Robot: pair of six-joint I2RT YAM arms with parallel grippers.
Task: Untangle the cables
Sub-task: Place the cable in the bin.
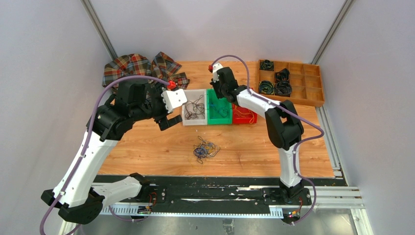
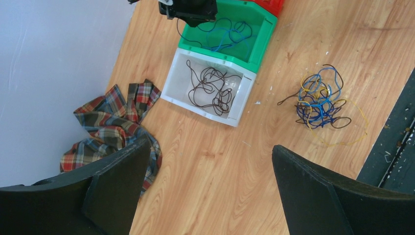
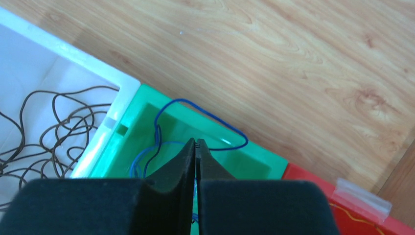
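A tangle of blue, yellow and dark cables (image 1: 204, 149) (image 2: 318, 103) lies on the wooden table (image 1: 161, 147) in front of three bins. The white bin (image 1: 186, 117) holds a dark cable (image 2: 213, 90). In the green bin (image 1: 211, 120) lies a blue cable (image 3: 183, 100), one loop resting over the rim. My right gripper (image 3: 195, 142) (image 1: 218, 95) hangs shut over that bin; the blue cable runs behind its tips, and no pinch shows. My left gripper (image 2: 210, 144) (image 1: 169, 120) is wide open above bare wood left of the white bin, holding nothing.
A red bin (image 1: 243, 117) (image 3: 313, 181) with a yellow strand sits to the right of the green one. A plaid cloth (image 1: 139, 68) (image 2: 112, 122) lies at the back left. A wooden compartment tray (image 1: 315, 95) with coiled black cords (image 1: 282, 76) stands at the back right.
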